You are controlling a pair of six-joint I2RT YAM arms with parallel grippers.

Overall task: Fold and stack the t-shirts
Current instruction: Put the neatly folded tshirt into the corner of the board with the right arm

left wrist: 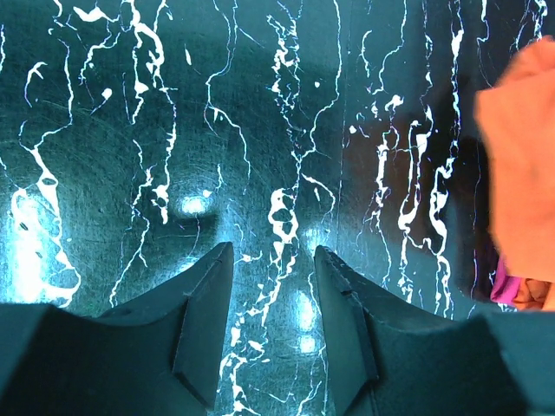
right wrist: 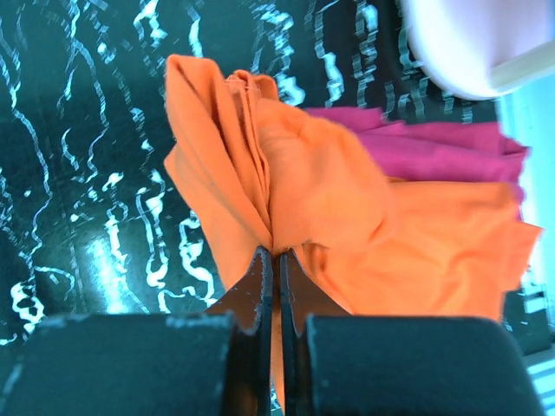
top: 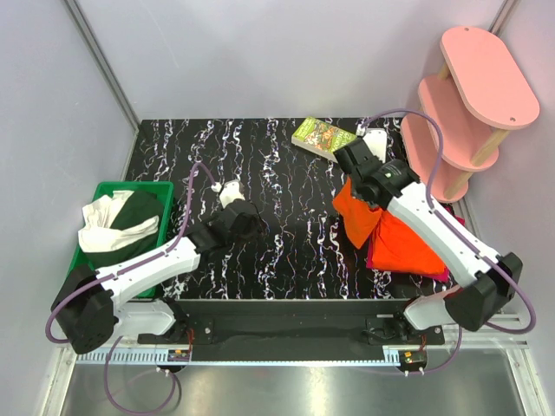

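Crossing over the shirts in the top view, the right arm is hiding much of them, so their far edges are not showing there. The right claw [right wrist: 270, 257] is pinching a gathered fold of the orange shirt [right wrist: 295, 182], its jaws nearly together with only cloth between them. I cannot tell whether this bunch and the flat orange part to the claw's right are one shirt. The magenta shirt [right wrist: 434, 147] is lying under that flat part, and only a strip is showing beyond it.

The left claw [left wrist: 273, 251] is standing moderately wide and is gripping nothing. It is hanging over the bare table [left wrist: 173, 130]. Orange cloth is entering far to its right, cut off by the frame.

The table is showing black with white veins, and grey walls are closing it in. A green bin [top: 139, 185] of cloth is sitting left of the left claw. A book [top: 323, 137] is lying just beside the right claw, and a pink shelf [top: 473, 95] is standing to its right.

The held bunch is running lengthwise straight ahead of the right claw, its ridges pointing away from the fingertips.
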